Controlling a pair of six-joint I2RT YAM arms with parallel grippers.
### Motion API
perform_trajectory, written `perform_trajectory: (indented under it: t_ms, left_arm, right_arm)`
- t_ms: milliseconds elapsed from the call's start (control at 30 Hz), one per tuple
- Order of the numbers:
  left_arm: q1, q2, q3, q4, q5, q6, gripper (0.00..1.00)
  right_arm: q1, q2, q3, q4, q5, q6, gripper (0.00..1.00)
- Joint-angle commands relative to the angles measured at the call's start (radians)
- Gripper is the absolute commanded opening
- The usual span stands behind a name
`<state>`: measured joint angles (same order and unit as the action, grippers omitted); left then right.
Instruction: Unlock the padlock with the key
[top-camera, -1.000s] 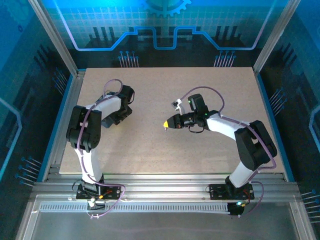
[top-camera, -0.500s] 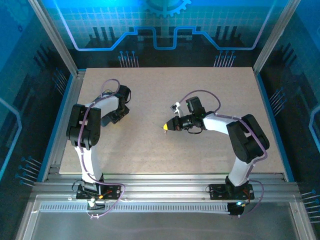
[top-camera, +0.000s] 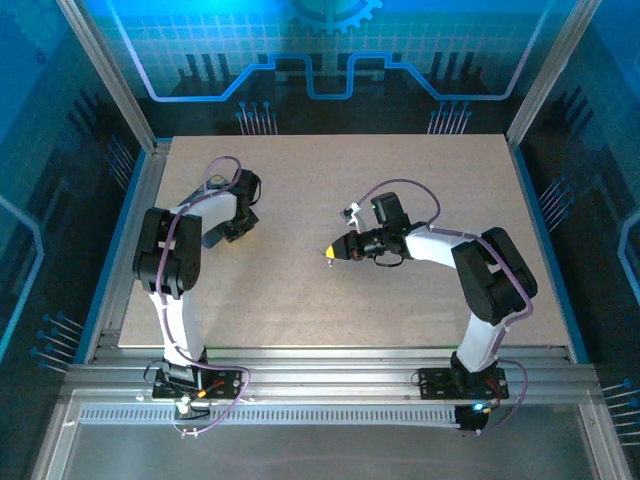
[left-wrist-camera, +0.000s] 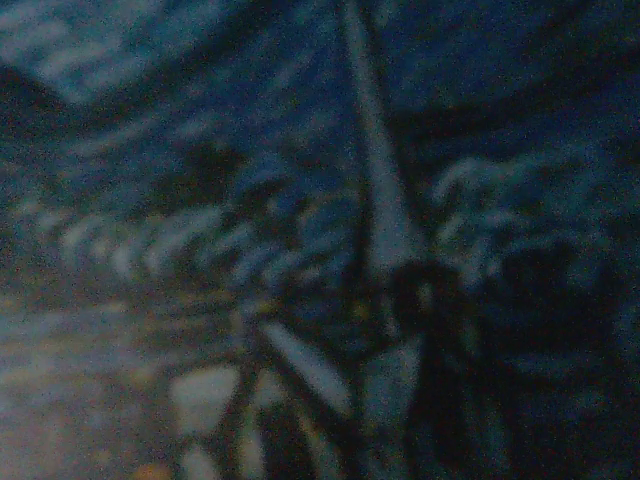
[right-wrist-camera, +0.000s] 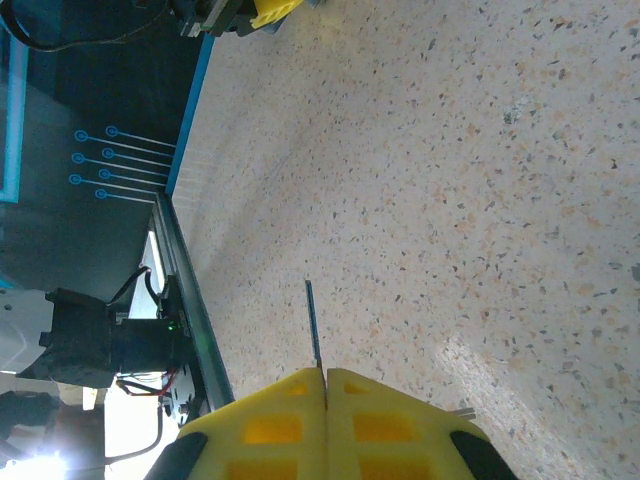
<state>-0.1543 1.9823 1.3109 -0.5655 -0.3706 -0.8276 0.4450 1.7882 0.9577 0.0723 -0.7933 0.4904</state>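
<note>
My right gripper (right-wrist-camera: 325, 372) is shut on the key (right-wrist-camera: 313, 325), a thin grey blade sticking straight out from between the yellow fingertips (right-wrist-camera: 270, 425), just above the speckled table. From above, the right gripper (top-camera: 332, 251) points left at mid-table. My left gripper (top-camera: 218, 236) hangs low over the table's left side, dark and hard to read. A bit of the left gripper's yellow finger (right-wrist-camera: 272, 10) peeks in at the top of the right wrist view. The left wrist view is dark and blurred. The padlock cannot be made out.
The beige speckled table (top-camera: 420, 180) is framed by aluminium rails (top-camera: 330, 375) at the near edge and posts at the sides. The table's near rail (right-wrist-camera: 190, 300) runs along the left side of the right wrist view, well away from the key.
The right arm's elbow has drawn in toward the left, with the gripper tip staying almost in place. The left gripper has pulled back slightly toward the left.
</note>
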Motion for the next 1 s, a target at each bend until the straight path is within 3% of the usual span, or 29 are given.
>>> perform_trajectory:
  t_ms: [0,200,433,600,967]
  left_arm:
    - [-0.031,-0.015,-0.018,0.016,0.137,0.093,0.25]
    - [-0.125,-0.043,-0.004,-0.003,0.269,0.16,0.23]
    - [-0.222,-0.042,0.005,0.017,0.381,0.052,0.21]
    - [-0.231,-0.089,-0.005,0.094,0.521,-0.06,0.18]
    - [-0.188,-0.264,-0.029,0.12,0.839,-0.151,0.12]
  right_arm:
    - [0.009,-0.012,-0.015,0.009,-0.018,-0.005,0.0]
    - [-0.007,-0.059,-0.038,-0.026,0.001,-0.028,0.0]
    - [-0.058,-0.129,-0.073,-0.064,0.011,-0.039,0.0]
    - [-0.064,-0.19,-0.102,-0.103,0.033,-0.058,0.0]
    - [-0.073,-0.303,-0.05,-0.229,0.018,-0.119,0.0]
